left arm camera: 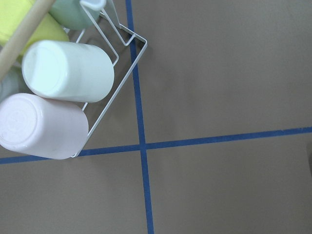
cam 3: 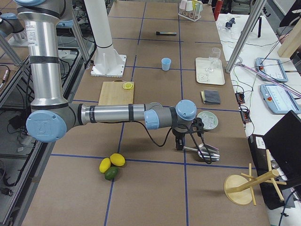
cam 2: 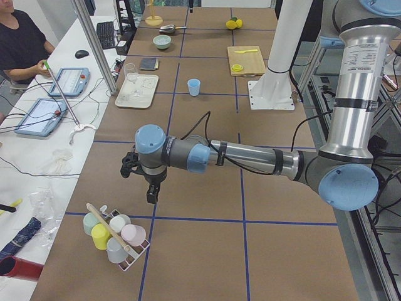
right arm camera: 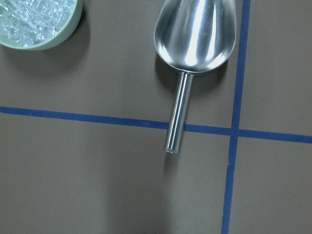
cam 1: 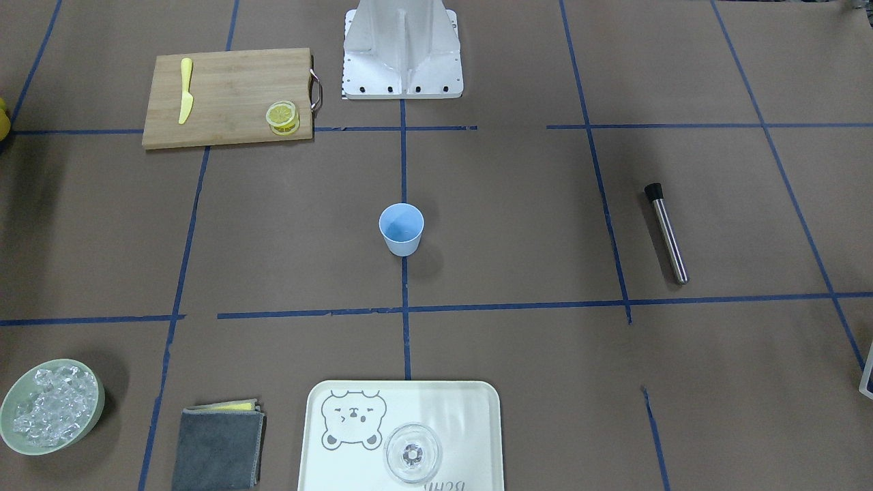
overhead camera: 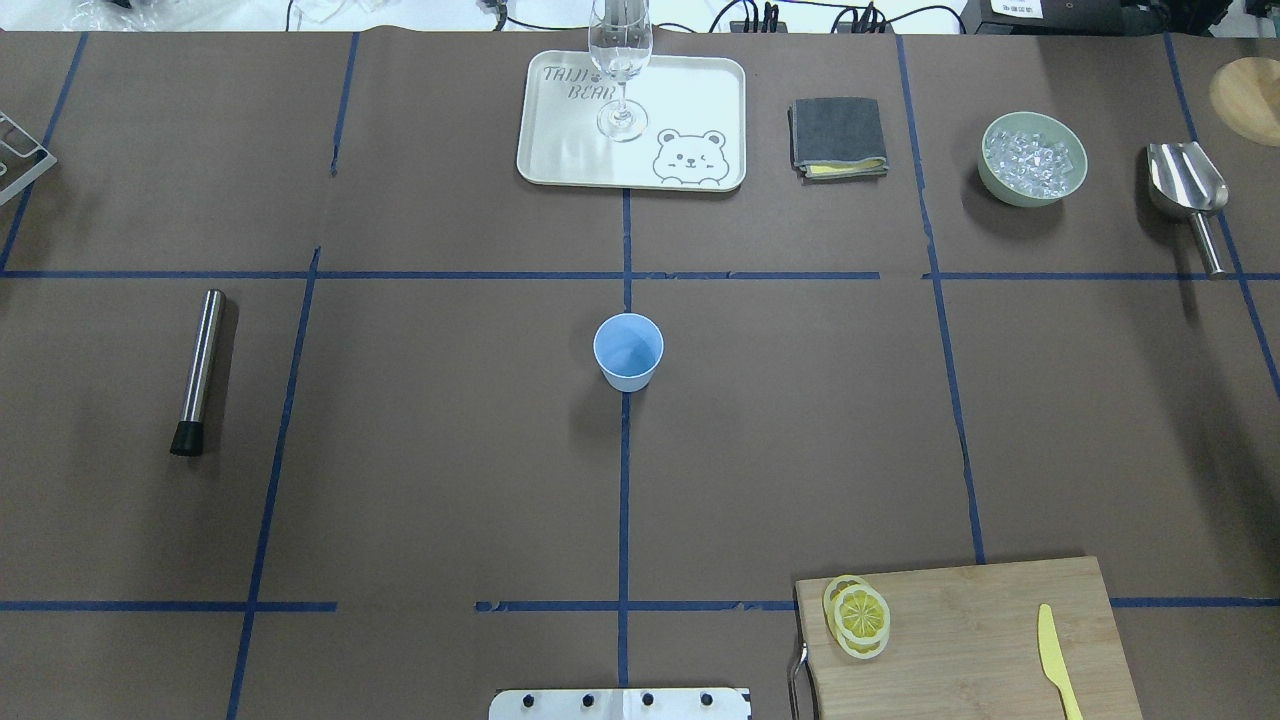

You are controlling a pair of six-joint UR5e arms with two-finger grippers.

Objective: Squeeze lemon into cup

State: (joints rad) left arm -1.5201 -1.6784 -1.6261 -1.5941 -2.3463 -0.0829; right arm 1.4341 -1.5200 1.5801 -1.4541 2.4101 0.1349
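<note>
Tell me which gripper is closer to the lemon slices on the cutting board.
Right. The right gripper hangs over the metal scoop, on the table half holding the lemon slices; the left gripper is at the opposite end, by the wire rack.

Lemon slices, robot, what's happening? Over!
Left gripper by drying rack, right gripper by scoop; open or shut unclear. Lemon slices stacked on cutting board. Cup upright mid-table, nothing blocking.

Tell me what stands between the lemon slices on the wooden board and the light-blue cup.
Nothing visible does. Only bare brown table lies between the thin yellow lemon slices and the small light-blue cup.
</note>
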